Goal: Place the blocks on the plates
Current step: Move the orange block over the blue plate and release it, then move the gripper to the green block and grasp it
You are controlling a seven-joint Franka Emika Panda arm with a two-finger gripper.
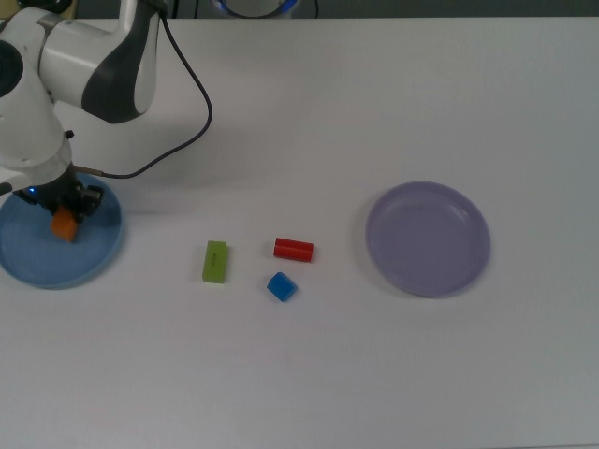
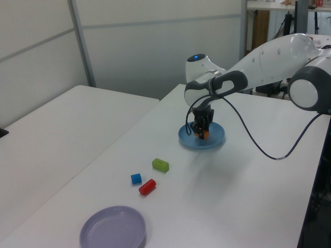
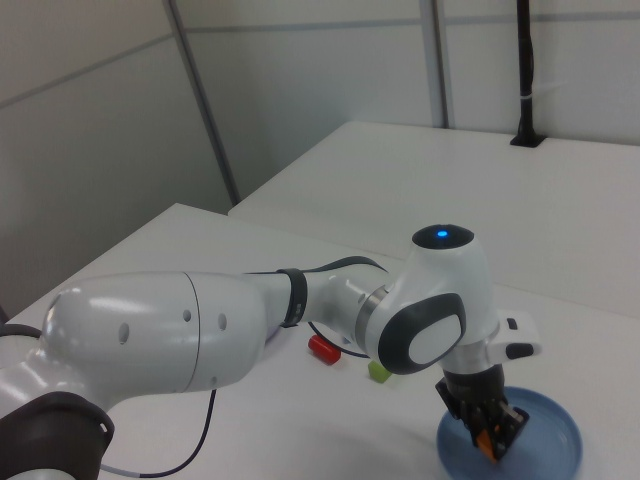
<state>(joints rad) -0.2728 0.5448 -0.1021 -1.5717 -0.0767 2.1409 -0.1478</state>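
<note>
Blocks first: the orange block [image 1: 64, 224] is sitting pinched between the fingers of the gripper [image 1: 65, 223], which is hanging over the light blue plate [image 1: 89, 262] at the top view's left edge. In the left view the block [image 2: 204, 134] is appearing low over the plate's inside [image 2: 217, 141]; whether it is touching the surface I cannot tell. The right view is showing the same clamp, orange showing between the dark fingers [image 3: 478, 420] above the plate [image 3: 560, 440]. The other three are lying loose on the white table [image 1: 309, 374], well apart from both plates: the lime-green block [image 1: 215, 261], the red block [image 1: 293, 249] and the blue cube [image 1: 281, 286], grouped between the blue plate and the lavender plate [image 1: 428, 238], which is holding nothing. My reading: this is the release step for the first of four blocks. Risks from here: if the fingers are opening while the block is hanging above the plate, it may bounce or tumble toward the shallow rim; the grip is sitting roughly over the centre of the plate, but a roll could carry it out. The black cable [image 1: 187, 122] looping beside the arm could snag on a fast retreat.
</note>
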